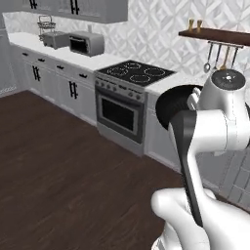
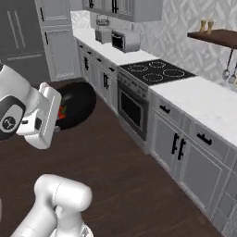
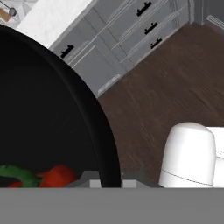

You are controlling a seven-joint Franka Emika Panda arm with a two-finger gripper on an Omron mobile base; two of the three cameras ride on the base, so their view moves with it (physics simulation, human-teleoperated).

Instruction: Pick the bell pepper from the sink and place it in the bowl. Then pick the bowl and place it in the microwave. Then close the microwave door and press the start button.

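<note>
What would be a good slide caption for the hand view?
Glossy black bowl carried above the wooden floor, red bell pepper inside, grey cabinet drawers beyond.

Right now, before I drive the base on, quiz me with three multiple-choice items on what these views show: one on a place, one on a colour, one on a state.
1. Where is the bell pepper?
A. on the stove
B. inside the bowl
C. on the floor

2. What colour is the bowl?
A. black
B. white
C. steel grey

3. How does the bowl stand?
A. resting on the counter
B. lying on the floor
C. lifted at the arm's end, above the wooden floor

Answers: 1 B, the hand view shows the red pepper within the bowl's rim. 2 A, it is glossy black in every view. 3 C, the right base view shows it raised beside the hand, with the floor below and the counter apart from it.
</note>
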